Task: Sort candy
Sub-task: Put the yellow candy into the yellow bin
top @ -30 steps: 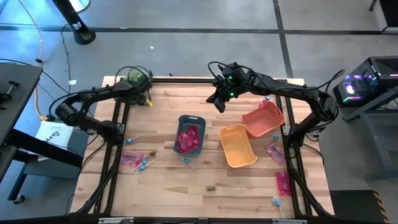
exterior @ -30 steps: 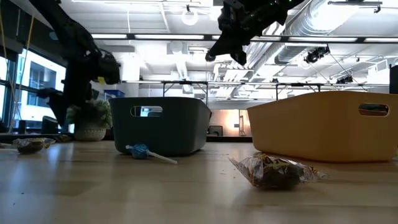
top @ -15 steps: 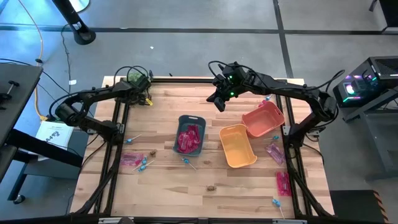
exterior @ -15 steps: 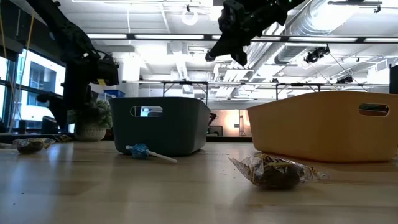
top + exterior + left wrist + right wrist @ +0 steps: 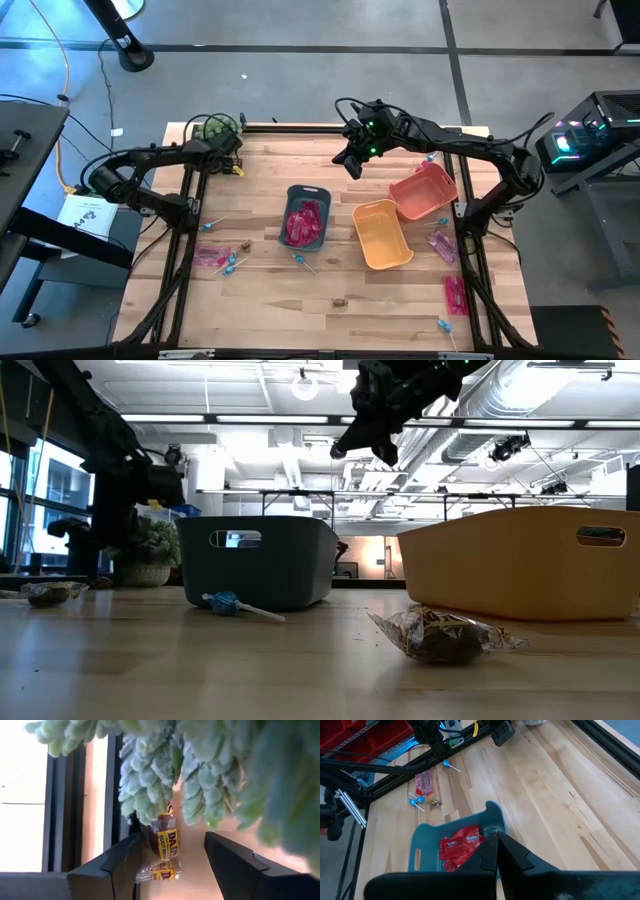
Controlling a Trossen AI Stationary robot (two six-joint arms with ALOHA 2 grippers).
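A brown wrapped candy (image 5: 164, 847) lies on the wood at the table's far left corner, just under the fuzzy green plant (image 5: 215, 128). My left gripper (image 5: 172, 837) points steeply down over it, open, one finger on each side of the candy. My right gripper (image 5: 352, 165) hangs shut and empty high above the table's far middle. The grey-blue bin (image 5: 305, 217) holds pink-red packets (image 5: 462, 847). Loose on the wood lie lollipops (image 5: 232, 265), pink packets (image 5: 441, 243) and brown pieces (image 5: 341, 300).
A yellow bin (image 5: 382, 233) and an orange bin (image 5: 424, 190) stand right of the grey-blue one. The black frame rail (image 5: 190, 200) runs along the table's left side, close to my left arm. Bare wood lies between the plant corner and the bins.
My left gripper has sunk toward the table beside the green plant and has stayed open. My right arm has kept still.
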